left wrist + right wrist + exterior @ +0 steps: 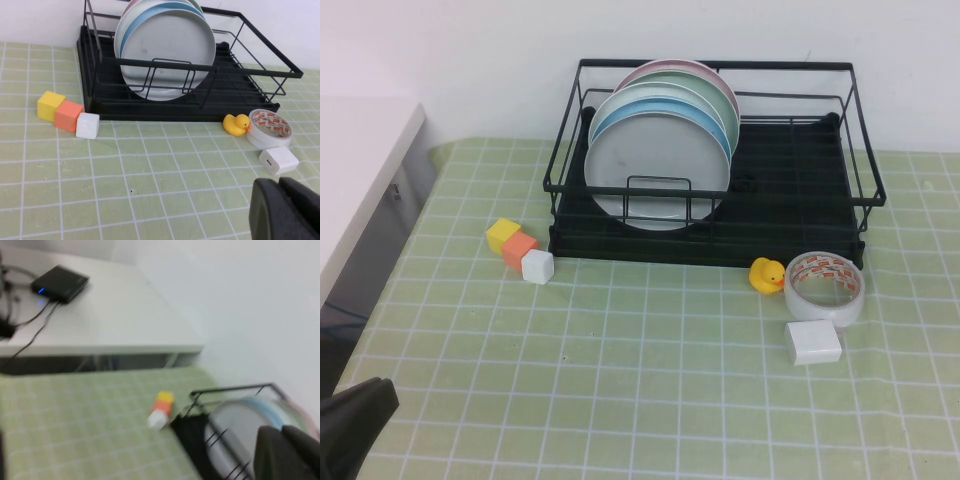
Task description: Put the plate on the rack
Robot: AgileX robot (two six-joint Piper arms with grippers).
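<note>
Green checked tablecloth (650, 400), white wall | plate (658, 170) upright in rack (800, 200), frontmost | looks stiff, smooth, breakable: grip the rim edge | left gripper (286, 210) high near table's corner, empty, fingers together | right gripper (287, 452) near the rack, opening cannot be told.

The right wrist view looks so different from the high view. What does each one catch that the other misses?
Only the right wrist view shows a small black box with a blue light and cables on the white side table, plus the right pincer near the rack. Of these two, only the high view shows the rubber duck, tape roll, white adapter and the left pincer parked at the near left corner. Both show the rack, the grey plate standing in it, and the coloured blocks.
</note>
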